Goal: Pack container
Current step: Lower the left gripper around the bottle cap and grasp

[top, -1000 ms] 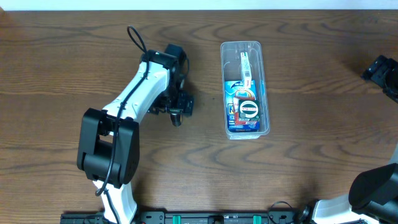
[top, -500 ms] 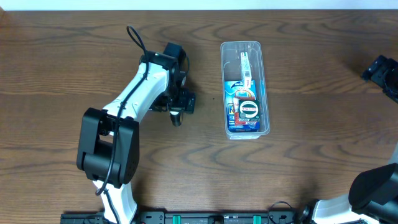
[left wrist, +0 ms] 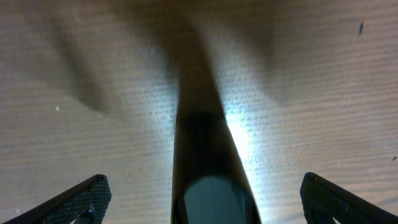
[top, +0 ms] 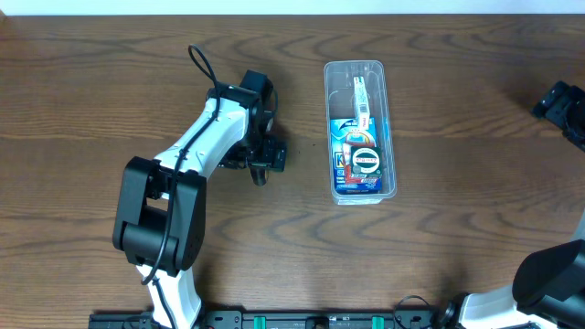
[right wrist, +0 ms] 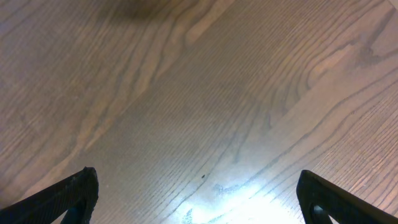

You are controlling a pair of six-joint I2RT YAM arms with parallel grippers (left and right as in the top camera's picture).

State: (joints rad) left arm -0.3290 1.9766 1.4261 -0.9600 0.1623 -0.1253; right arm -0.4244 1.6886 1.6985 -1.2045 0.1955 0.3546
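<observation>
Container first: the clear, long rectangular plastic tub (top: 366, 71) sat on the brown wooden surface (top: 457, 228), a bit right of centre, long side running away from the robot. It was already partly packed. A narrow white tube-shaped thing (top: 359, 96) lay along the far half, a blue printed packet (top: 344, 146) filled the near half, and a round dark-rimmed item with a white label (top: 366, 161) sat on top of that. The far end looked bare apart from the tube-shaped thing.

Just left of the tub, not touching it, the left arm (top: 215, 128) hung low. Its wrist view showed the left jaws spread wide, with a blurry dark elongated object (left wrist: 202, 155) on the wood between them, not gripped. So I'd say the step was picking up the next item. Next move would call for squeezing squarely on that dark thing, then lifting it over the rim.

Right jaws were also spread, parked over bare wood by the right edge.
</observation>
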